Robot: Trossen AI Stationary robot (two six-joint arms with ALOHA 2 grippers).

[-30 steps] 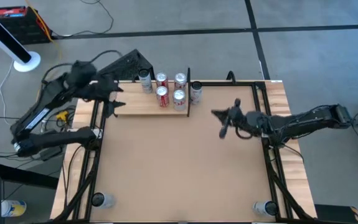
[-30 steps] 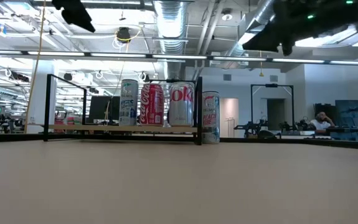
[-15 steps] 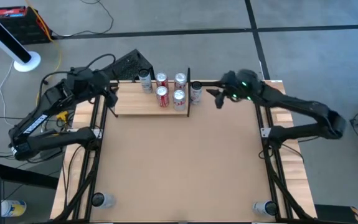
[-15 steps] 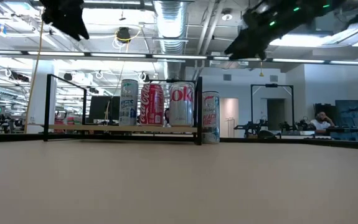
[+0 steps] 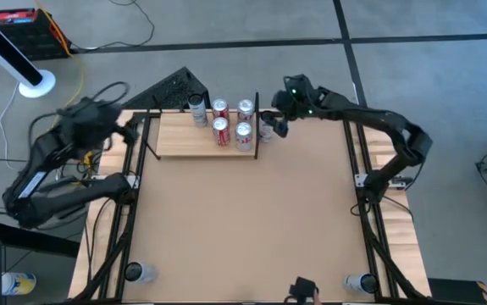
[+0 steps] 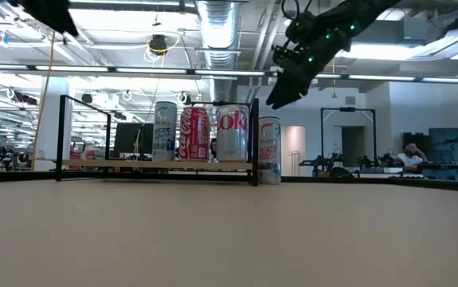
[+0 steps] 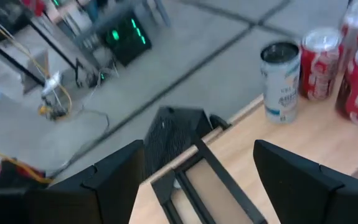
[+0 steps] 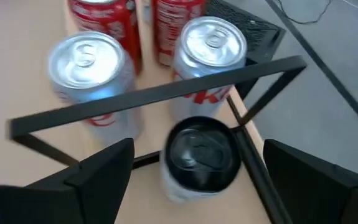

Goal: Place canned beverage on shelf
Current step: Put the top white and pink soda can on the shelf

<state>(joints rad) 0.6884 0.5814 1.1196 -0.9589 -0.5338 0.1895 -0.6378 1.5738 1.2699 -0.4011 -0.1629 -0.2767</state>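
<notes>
The shelf point(image 5: 184, 142), a pale wood board with a thin black upright end piece point(image 5: 257, 127), lies at the table's far edge. Several cans point(image 5: 220, 129) stand on it. One slim black-topped can point(image 8: 200, 155) stands on the table just right of the end piece point(image 6: 269, 151). My right gripper point(image 8: 203, 186) hovers open above this can, slanting down from the right, one finger on each side and clear of it point(image 6: 280, 96). My left gripper point(image 5: 131, 129) is open off the shelf's left end, holding nothing point(image 7: 197, 180).
Two more cans stand at the table's near corners point(image 5: 133, 272) point(image 5: 362, 282). A small black thing point(image 5: 301, 290) sits at the near edge. A black slab point(image 5: 175, 85) lies behind the shelf. The broad tan tabletop point(image 5: 243, 220) spreads in front of the shelf.
My right gripper has swung from the table's right middle toward the far edge and left, ending above the can beside the shelf's end piece, and it has opened. My left gripper has drawn back from the shelf's left end toward the table's left edge, turning as it went.
</notes>
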